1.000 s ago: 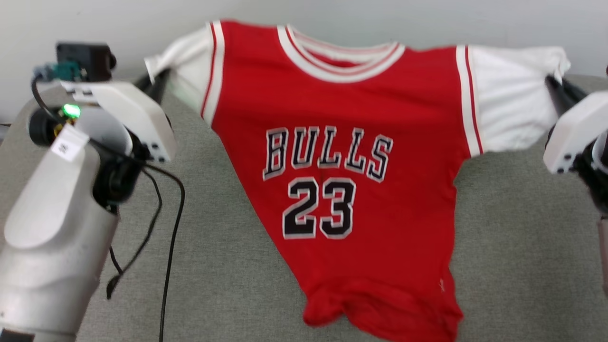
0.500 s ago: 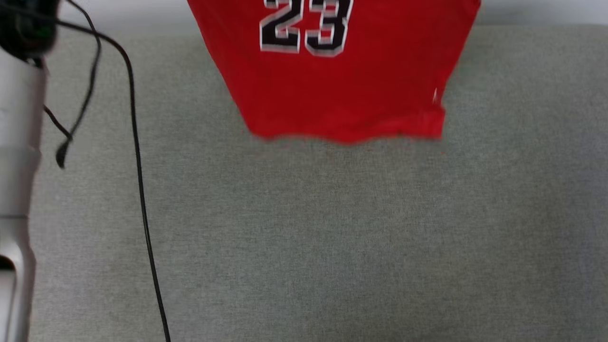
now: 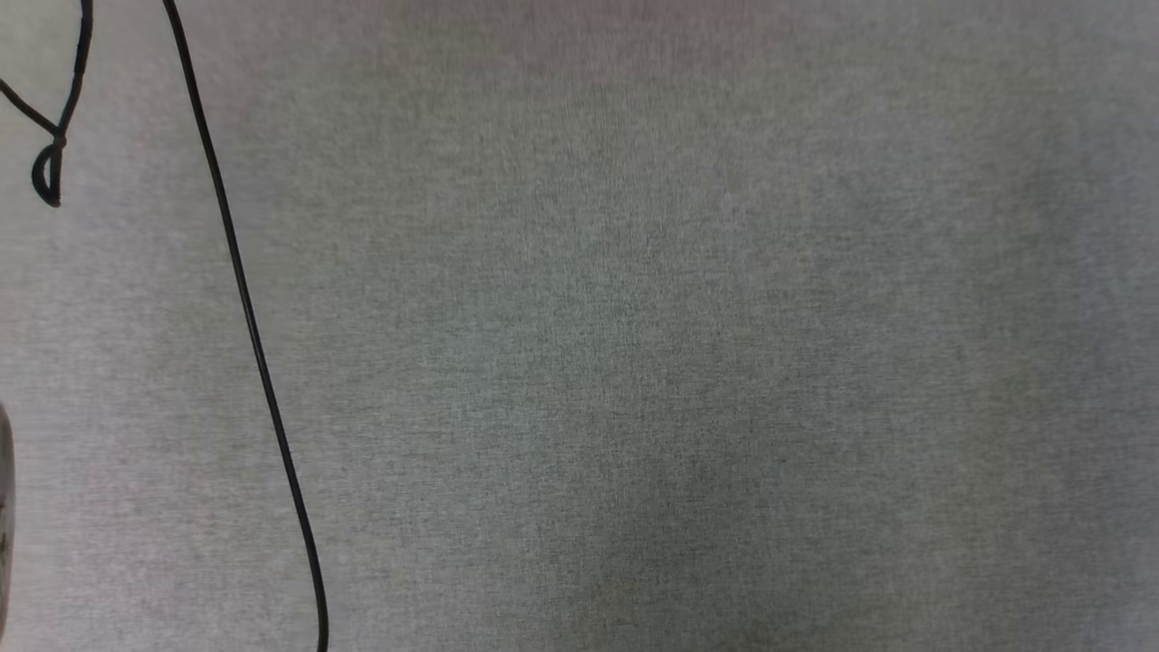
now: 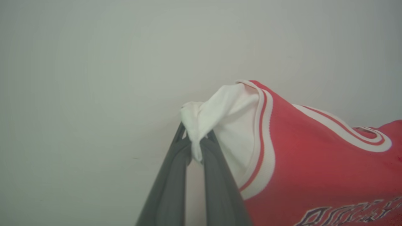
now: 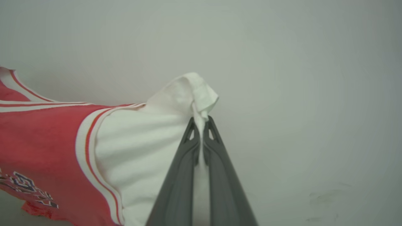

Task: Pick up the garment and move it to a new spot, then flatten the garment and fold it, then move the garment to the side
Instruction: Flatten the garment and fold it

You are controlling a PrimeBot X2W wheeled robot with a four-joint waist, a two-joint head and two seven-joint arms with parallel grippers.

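The garment (image 4: 314, 163) is a red jersey with white-and-red striped trim and white sleeve cloth, hanging in the air in front of a pale wall. In the left wrist view my left gripper (image 4: 195, 142) is shut on a bunched white corner of one sleeve. In the right wrist view the garment (image 5: 40, 135) stretches off to the left, and my right gripper (image 5: 199, 124) is shut on the white cloth of the other sleeve. Black white-outlined letters show at the lower edge of both wrist views.
The head view looks straight down on a grey fabric surface (image 3: 634, 362). A black cable (image 3: 253, 344) runs down its left side, with a small loop (image 3: 47, 177) at the upper left. A pale wall (image 4: 94, 78) stands behind the held jersey.
The head view has tilted down, so the jersey and both arms have slid out of its top edge, leaving grey fabric and the cable. The jersey's hem had lifted off the surface.
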